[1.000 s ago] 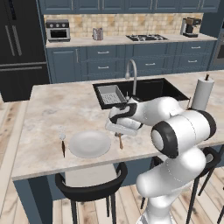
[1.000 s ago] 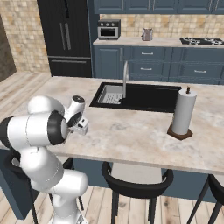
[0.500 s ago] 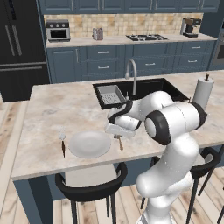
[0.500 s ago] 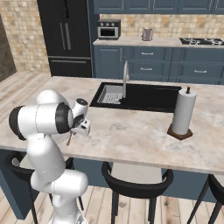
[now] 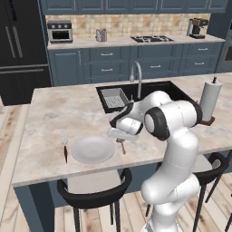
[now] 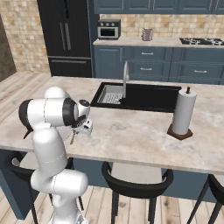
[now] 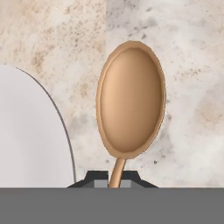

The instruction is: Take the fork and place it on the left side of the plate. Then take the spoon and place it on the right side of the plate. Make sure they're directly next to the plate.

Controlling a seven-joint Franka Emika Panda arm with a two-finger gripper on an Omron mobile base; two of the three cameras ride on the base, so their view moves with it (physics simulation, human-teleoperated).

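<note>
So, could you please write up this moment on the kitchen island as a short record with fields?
fork: lies on the counter directly left of the plate, tines pointing away from the stools
plate: white, bare, near the counter's front edge
spoon: bowl just right of the plate's rim, handle between the fingertips
gripper: shut on the spoon's handle, low over the counter right of the plate
task stage: fork placed; spoon not yet released
</note>
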